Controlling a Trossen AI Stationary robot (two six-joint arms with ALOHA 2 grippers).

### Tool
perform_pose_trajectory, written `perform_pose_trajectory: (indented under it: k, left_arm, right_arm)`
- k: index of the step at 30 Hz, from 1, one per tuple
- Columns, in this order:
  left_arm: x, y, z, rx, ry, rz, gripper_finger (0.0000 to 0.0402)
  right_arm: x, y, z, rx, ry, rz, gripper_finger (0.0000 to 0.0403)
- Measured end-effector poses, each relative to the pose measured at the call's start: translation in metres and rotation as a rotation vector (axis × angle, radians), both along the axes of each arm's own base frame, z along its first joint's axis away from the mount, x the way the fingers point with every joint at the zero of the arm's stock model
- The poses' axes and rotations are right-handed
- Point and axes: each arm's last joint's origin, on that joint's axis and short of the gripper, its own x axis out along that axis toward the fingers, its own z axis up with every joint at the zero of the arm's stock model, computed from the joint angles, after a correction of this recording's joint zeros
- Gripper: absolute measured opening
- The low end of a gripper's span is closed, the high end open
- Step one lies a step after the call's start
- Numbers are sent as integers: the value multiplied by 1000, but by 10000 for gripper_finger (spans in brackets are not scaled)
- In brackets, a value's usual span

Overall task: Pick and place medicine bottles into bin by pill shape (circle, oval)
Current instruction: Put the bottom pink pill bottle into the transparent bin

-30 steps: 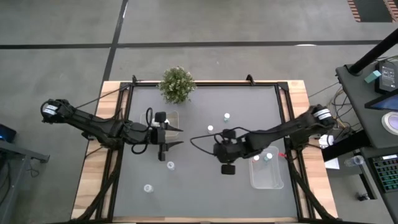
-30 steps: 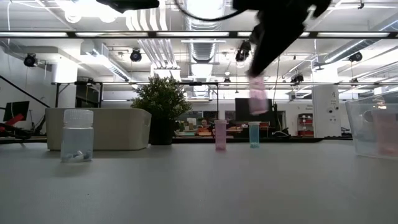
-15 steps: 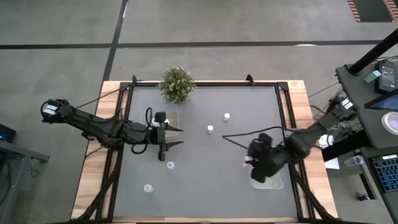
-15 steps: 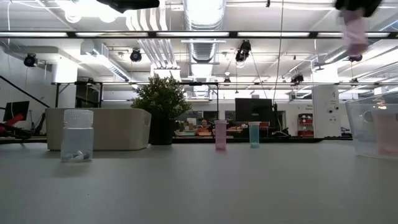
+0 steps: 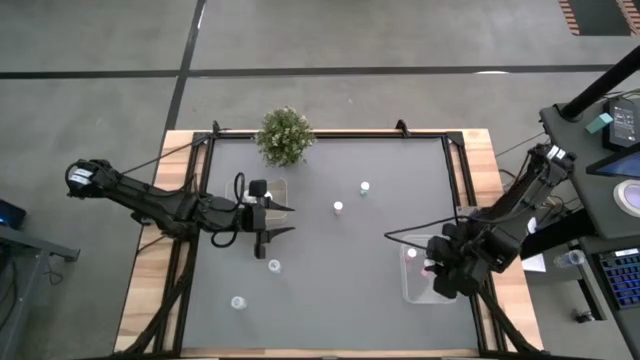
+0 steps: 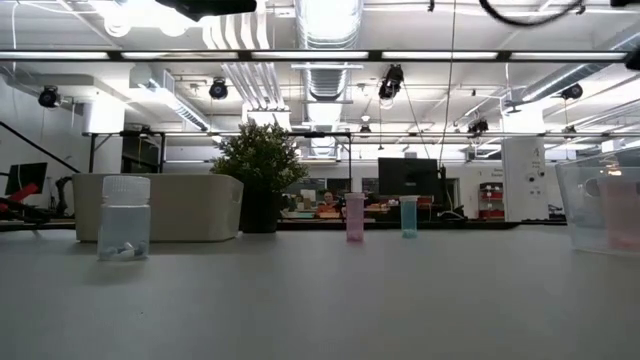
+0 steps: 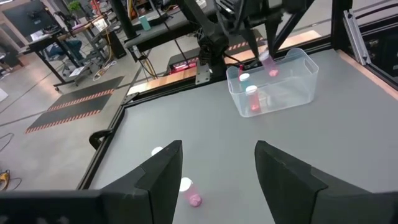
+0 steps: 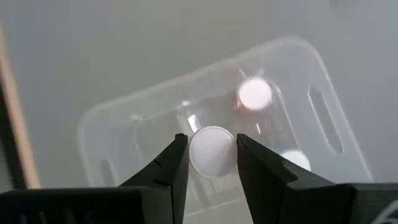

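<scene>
My right gripper [image 5: 440, 275] hovers over the clear bin [image 5: 446, 292] near the table's right edge, shut on a pink medicine bottle [image 7: 272, 66] with a white cap [image 8: 212, 151]. The bin holds other bottles, one with a pinkish cap [image 8: 255, 93]. Two bottles [image 5: 338, 207] [image 5: 364, 187] stand mid-table. Two more [image 5: 274, 265] [image 5: 238, 302] stand at the near left. My left gripper [image 5: 288, 219] waits open above the table's left half, with nothing between its fingers. My right gripper pinches the bottle's top end at the white cap's rim [image 8: 194, 155] between its two fingers. The fingers [image 8: 174, 171] come from above, slanting down. The bottle hangs below them, lifted clear above the bin's open top.
A green potted plant [image 5: 285, 135] stands at the far edge, left of centre. A second pale bin [image 5: 272, 190] sits just beyond my left gripper. In the low view, a clear bottle [image 6: 124, 217], a pink one [image 6: 354, 217] and a bluish one [image 6: 408, 216] stand upright.
My right gripper has swept from mid-table toward the right edge and a little toward the near edge, rolling its wrist. It carries the pink bottle, which stays lifted clear and now hangs over the bin.
</scene>
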Motion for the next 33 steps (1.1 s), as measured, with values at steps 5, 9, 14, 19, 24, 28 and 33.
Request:
perform_pose_trajectory:
  k: [5,9,14,19,24,28,33]
  left_arm:
    - [0,0,0,-8,-6,2,183]
    - [0,0,0,-21,-7,5,183]
    - [0,0,0,-23,-7,5,183]
    - [0,0,0,-24,-7,5,183]
    - [0,0,0,-24,-7,6,183]
    - [0,0,0,-24,-7,6,183]
    - [0,0,0,-24,-7,6,183]
  right_arm:
    - [-2,3,-29,23,-10,-12,111]
    - [4,8,-43,1,-42,8,111]
    - [9,13,-53,-74,-19,35,111]
    - [16,20,-62,-115,-37,66,111]
    - [18,23,-66,-144,-36,63,111]
    - [19,23,-66,-146,-43,76,113]
    - [18,23,-64,-134,-44,78,126]
